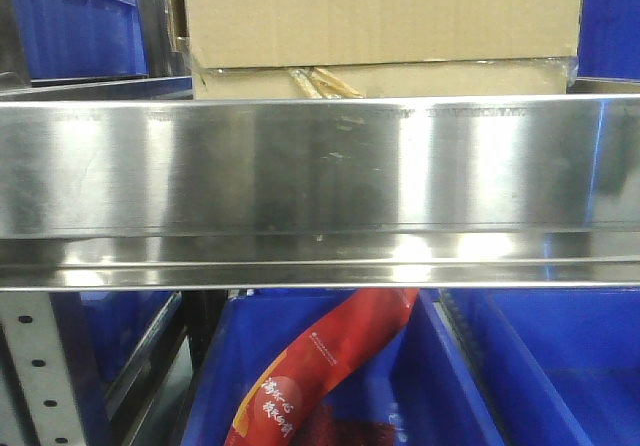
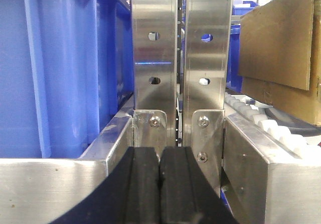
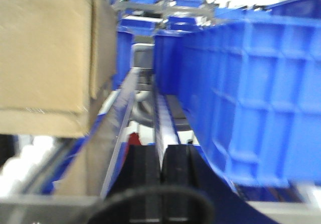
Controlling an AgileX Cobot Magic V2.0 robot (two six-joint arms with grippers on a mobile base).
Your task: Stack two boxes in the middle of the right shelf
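The two boxes (image 1: 380, 26) sit on the right shelf (image 1: 320, 166), one brown cardboard box resting on a shallower cardboard layer, directly behind the tall steel front lip; from the front view the stack appears in place, so the placing step is judged done or nearly so. Risk one: the upper box overhangs the lower layer slightly at its left edge, and a knock from a retreating arm could shift it. Risk two: both arms are low beside the rack, the left near the perforated uprights (image 2: 178, 58), the right in a narrow lane between the boxes and a blue bin (image 3: 251, 93); a careless pull-back could catch an upright, the bin wall or a box corner. The right wrist view is blurred, so clearances there cannot be judged closely. Left gripper (image 2: 160, 184): pads pressed together with no gap, nothing between them, not touching the boxes. Right gripper (image 3: 161, 179): pads likewise closed against each other, empty, clear of the cardboard. A red printed bag (image 1: 330, 366) lies in the bin below the shelf, not involved.
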